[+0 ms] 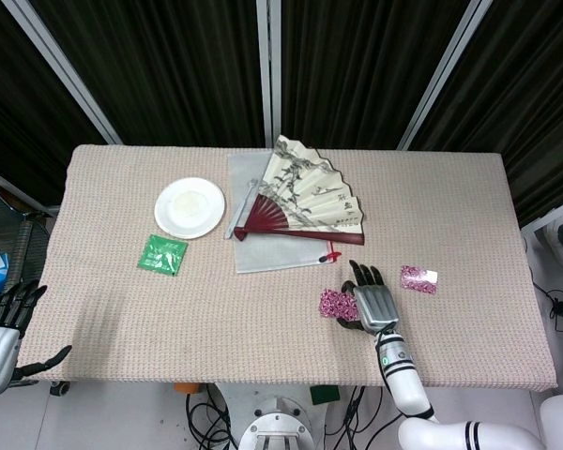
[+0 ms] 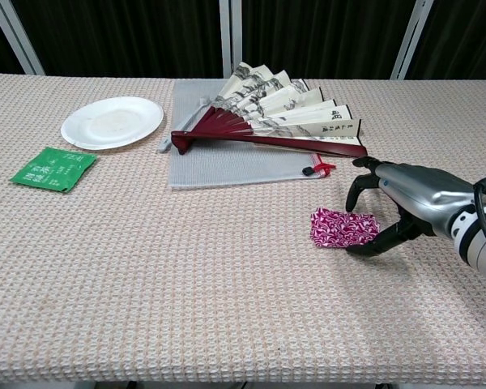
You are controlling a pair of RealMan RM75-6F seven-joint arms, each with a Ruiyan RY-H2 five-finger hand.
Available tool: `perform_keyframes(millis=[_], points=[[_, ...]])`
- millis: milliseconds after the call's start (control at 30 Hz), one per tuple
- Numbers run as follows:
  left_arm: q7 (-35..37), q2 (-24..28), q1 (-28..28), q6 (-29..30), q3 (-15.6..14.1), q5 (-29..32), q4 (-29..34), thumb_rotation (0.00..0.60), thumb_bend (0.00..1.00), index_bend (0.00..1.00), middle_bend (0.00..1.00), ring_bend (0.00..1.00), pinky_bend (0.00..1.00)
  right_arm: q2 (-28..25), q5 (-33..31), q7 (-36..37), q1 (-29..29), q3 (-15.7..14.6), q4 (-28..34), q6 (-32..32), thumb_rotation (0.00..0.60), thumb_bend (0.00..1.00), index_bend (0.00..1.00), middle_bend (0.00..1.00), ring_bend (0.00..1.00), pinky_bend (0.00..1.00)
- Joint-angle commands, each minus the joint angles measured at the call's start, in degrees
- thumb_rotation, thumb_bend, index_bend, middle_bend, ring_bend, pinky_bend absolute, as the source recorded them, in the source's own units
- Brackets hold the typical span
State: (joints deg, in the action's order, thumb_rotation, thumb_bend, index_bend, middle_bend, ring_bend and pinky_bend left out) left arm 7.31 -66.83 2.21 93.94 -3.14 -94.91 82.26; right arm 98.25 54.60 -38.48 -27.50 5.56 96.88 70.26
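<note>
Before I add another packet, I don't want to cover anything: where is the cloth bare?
Bare: the near strip in front of the green packet, the left end beyond the plate, and the far right corner. Crowded: the fan on its grey mat, and the right hand by the pink packet.

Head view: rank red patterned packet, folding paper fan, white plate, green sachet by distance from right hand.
1. Red patterned packet, at the right hand, its left.
2. Folding paper fan, behind.
3. White plate, far left.
4. Green sachet, farthest left.
</note>
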Motion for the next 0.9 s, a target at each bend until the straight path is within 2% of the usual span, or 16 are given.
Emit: perform_keyframes(millis=[33,233,433,667,900], points=[[-0.01,-0.04,-0.01,-0.03,-0.01,-0.01,-0.03,0.364,0.12,0.07,0.04,0.0,0.12,-0.55,0.19,0.34,0.15,-0.14,0.52,0.01,0.511,0.33,0.38,0.0,0.0,0.0],[-0.08,-0.09,-0.05,-0.09,-0.03,-0.07,-0.04,0.365,0.12,0.07,0.04,0.0,0.12,-3.42,2.71,2.27,1.36,-0.73,2.93,1.61,0.512,0.33,0.36,0.0,0.0,0.0],[0.23,-0.09,0.24,0.3,-0.09,-0.03,-0.31,0.363,0.12,0.07,0.04,0.0,0.12,-9.33,3.7,5.17,3.65,-0.06,3.49,4.3,0.512,0.33,0.34,0.0,0.0,0.0],[0.69,-0.88,0.12,-0.13,-0.33,-0.25,-1.11,0.361,0.12,0.07,0.04,0.0,0.12,-13.76,0.23,6.16,5.77,1.78,-2.17,6.0,0.512,0.33,0.33,0.0,0.0,0.0],[-0.1,-0.93,-0.07,-0.14,-0.34,-0.63,-0.65,0.362,0.12,0.07,0.04,0.0,0.12,-12.77,-1.4,6.03,6.98,1.53,-7.27,6.03,0.512,0.33,0.33,0.0,0.0,0.0]])
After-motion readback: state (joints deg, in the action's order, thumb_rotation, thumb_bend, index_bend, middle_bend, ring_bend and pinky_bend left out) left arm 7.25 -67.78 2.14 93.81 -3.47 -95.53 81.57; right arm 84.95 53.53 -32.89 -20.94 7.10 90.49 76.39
